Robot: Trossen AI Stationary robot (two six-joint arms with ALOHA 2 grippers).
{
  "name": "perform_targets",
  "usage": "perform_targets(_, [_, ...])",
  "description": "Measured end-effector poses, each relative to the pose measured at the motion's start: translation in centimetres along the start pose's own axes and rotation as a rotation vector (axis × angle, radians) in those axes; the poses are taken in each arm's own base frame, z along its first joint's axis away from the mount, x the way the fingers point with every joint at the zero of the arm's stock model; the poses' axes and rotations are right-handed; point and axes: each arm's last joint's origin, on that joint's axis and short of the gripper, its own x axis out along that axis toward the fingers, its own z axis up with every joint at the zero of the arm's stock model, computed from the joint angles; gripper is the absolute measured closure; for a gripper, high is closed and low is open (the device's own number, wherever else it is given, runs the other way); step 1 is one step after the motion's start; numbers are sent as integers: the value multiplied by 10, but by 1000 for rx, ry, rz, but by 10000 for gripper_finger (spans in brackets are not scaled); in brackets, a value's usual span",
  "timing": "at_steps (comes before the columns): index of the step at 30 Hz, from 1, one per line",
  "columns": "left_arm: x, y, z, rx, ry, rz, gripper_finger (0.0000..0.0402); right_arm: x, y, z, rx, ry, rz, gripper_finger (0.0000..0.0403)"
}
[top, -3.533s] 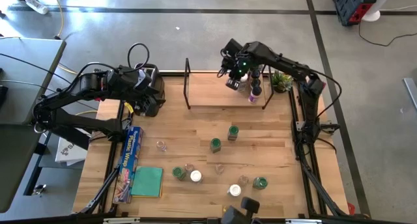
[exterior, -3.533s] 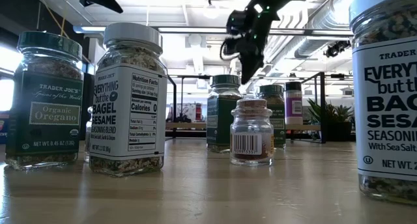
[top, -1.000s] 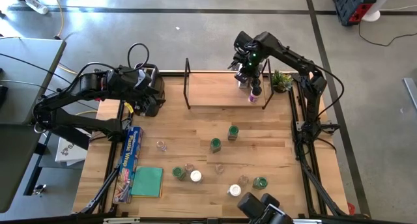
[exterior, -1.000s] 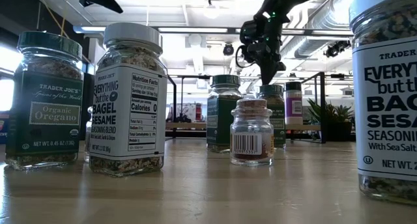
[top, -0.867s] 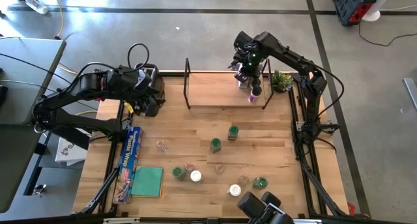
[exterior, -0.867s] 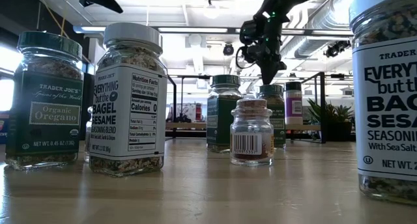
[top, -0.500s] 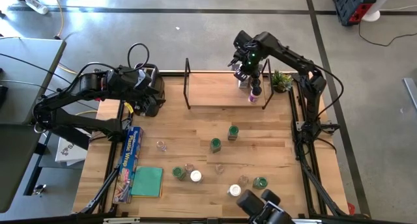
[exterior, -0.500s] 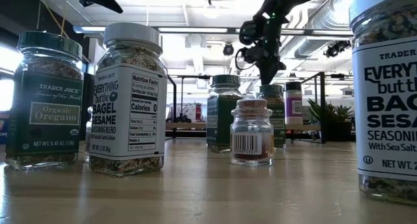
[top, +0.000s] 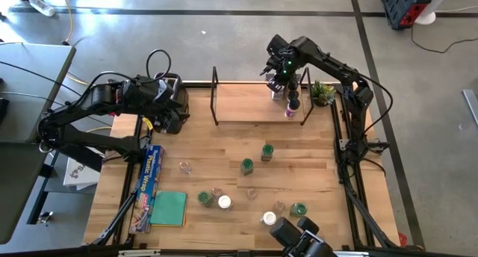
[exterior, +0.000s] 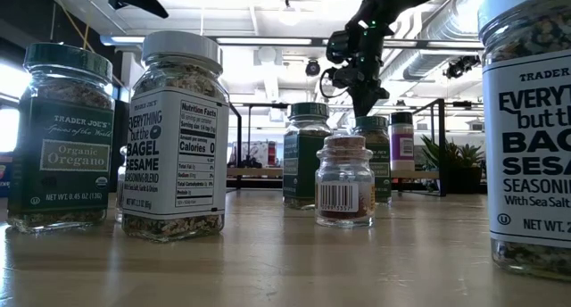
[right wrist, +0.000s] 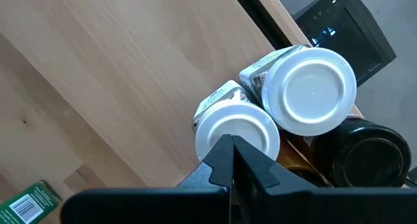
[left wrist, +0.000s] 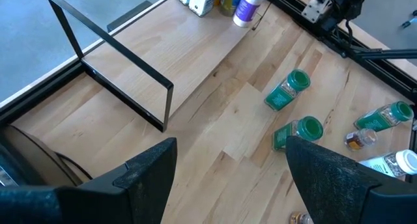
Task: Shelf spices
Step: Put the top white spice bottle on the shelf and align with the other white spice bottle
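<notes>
Shelf (top: 258,104) at the table's far edge; its board bare from the left end frame to a few jars (top: 286,100) bunched at the right end. Loose jars (top: 246,166) scattered on the near table. Right gripper (right wrist: 233,160), fingers pressed together, empty, poised over two white lids (right wrist: 311,92) (wrist view only). Left gripper (left wrist: 228,162) spread wide, empty, back-left.

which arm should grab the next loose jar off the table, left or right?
Left, probably. The left gripper is open and empty, looking across the loose jars on the table. The right gripper is shut, up over the jars on the shelf, and would need to open and travel back first.
</notes>
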Motion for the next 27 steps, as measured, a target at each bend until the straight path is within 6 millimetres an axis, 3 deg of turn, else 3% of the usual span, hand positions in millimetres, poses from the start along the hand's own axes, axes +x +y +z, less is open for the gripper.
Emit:
perform_targets(7, [0,0,0,0,-1,0,119,-2,0,-2,-3,7,0,401])
perform_targets(19, [0,0,0,0,0,0,119,-22,6,-2,-16,-40,0,401])
perform_targets(27, [0,0,0,0,-1,0,119,-13,5,-4,-6,-13,-21,401])
